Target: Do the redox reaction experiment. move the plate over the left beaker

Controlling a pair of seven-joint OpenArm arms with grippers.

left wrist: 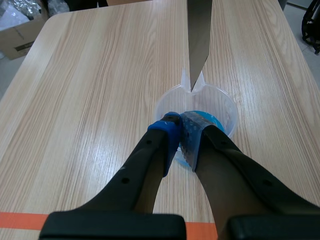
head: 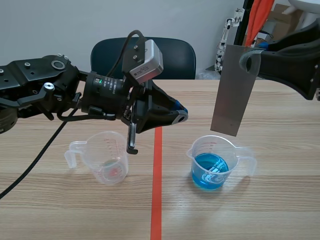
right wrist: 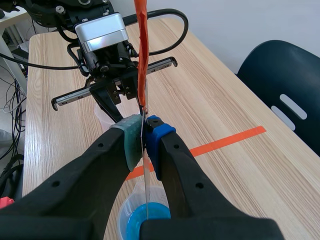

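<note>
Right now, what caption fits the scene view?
Right pincer holds a grey plate above the beaker of blue liquid.

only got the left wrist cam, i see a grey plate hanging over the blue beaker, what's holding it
observer: the right claw is shut on the plate near its top.
operator: where's the left beaker
observer: the left beaker stands across the orange tape line from the blue beaker, under the left arm.
operator: anything in it
observer: it looks nearly empty, with only a faint reddish patch at the bottom.
</note>
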